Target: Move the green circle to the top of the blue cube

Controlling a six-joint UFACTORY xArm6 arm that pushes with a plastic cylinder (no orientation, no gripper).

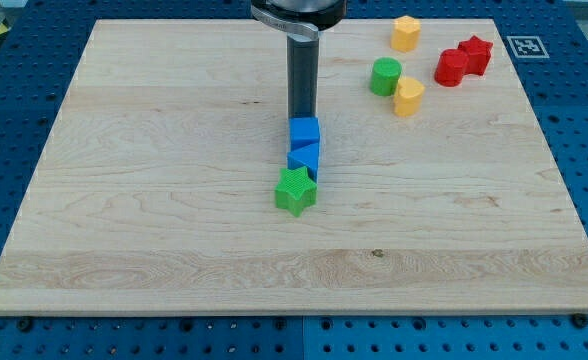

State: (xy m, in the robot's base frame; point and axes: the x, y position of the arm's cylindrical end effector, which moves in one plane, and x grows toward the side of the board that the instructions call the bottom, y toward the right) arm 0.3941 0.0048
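Tip: my tip (302,116) is the lower end of a straight dark rod that comes down from the view's top; it ends right at the top edge of the blue cube (304,131), and whether it touches the cube I cannot tell.
Fingers: the rod has none, so nothing is spread, pressed together or pinched; it holds nothing.
Green circle: the green circle (384,76) stands in the upper right part of the wooden board (124,200), well apart from my tip and to the view's right of it.
Its neighbours: a yellow block (409,97) sits just beside the green circle at its lower right, close enough that I cannot tell if they touch; a second yellow block (405,33) lies above it near the board's top edge.
Red blocks: two red blocks (463,60) sit together further to the view's right, near the top right corner.
Centre stack: below the blue cube lies a blue triangle-like block (305,158), pressed against it, and below that a green star (295,191), touching it.
Edges: the green circle is nearer the top edge than any other edge; the centre row is far from all edges.
Open room: bare wood lies between the green circle and the blue cube.
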